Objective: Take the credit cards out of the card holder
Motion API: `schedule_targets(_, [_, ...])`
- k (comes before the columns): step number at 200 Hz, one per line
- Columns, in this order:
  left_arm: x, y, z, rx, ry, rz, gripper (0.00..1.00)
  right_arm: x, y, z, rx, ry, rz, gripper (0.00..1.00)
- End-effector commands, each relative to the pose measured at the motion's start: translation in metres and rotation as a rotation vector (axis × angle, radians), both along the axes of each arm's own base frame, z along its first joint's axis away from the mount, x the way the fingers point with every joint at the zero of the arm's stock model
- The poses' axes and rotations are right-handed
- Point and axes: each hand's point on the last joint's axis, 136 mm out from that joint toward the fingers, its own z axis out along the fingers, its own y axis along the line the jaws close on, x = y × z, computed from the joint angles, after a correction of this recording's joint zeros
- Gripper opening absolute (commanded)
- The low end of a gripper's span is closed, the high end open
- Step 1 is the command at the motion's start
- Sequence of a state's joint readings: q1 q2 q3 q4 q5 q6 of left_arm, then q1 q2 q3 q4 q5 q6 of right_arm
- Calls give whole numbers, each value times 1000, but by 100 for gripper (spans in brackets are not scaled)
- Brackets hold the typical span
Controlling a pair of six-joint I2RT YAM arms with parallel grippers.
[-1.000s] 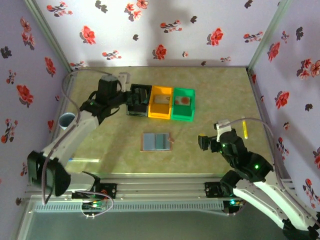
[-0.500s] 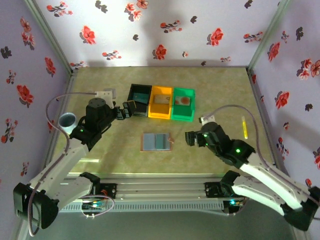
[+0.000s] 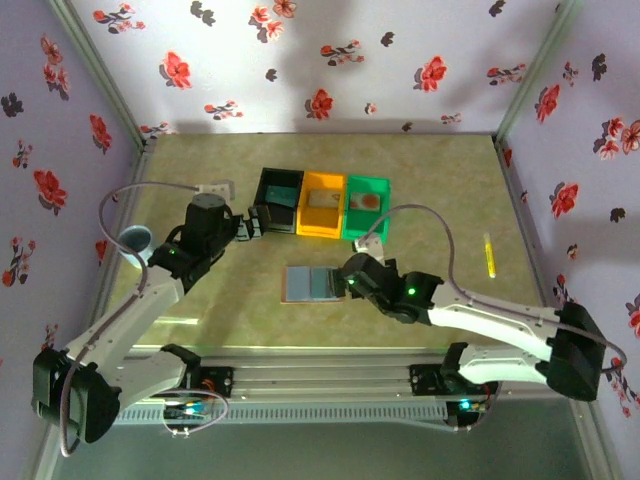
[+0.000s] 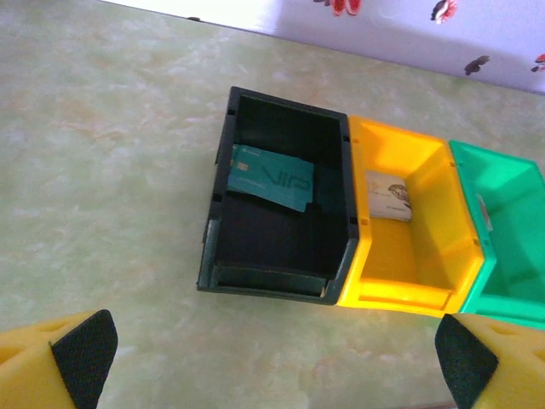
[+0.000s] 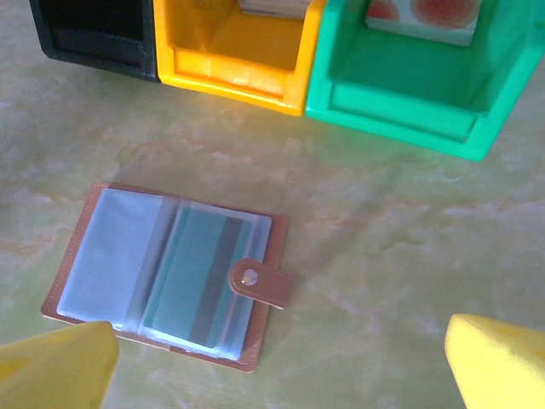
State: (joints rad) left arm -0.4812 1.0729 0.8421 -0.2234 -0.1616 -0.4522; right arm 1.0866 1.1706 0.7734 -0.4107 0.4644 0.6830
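the card holder (image 5: 166,277) lies spread open just ahead of my right gripper (image 5: 272,375), between its wide, empty jaws, i reckon so its sleeved card (image 5: 194,288) can be pinched. left gripper (image 4: 272,362) gapes empty too, facing the black bin (image 4: 277,213).

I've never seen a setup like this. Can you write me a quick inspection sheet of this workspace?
Surface: greenish marbled table.
Job's things: card holder lies open, striped card inside; teal card in black bin, pale card in orange bin, spotted card in green bin.
Clutter: yellow stick, cup.
Grippers: left gripper open, facing the bins; right gripper open, by the holder's clasp side.
Cables: grey loops off both arms.
Surroundings: floral walls.
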Motion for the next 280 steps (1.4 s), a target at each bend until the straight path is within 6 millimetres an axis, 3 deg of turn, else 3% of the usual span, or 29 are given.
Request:
schedule_targets(1, [4, 7, 3, 20, 10, 58, 100, 9, 17, 15, 83, -39, -70, 99])
schedule_targets(53, [5, -3, -12, 38, 84, 14, 100, 17, 38, 11, 49, -45, -90, 97])
schedule_targets(179, [4, -3, -8, 82, 85, -16, 100, 20, 53, -26, -36, 26, -100, 85])
schedule_targets(280, [5, -6, -15, 108, 106, -37, 100, 16, 76, -60, -57, 113, -61, 65])
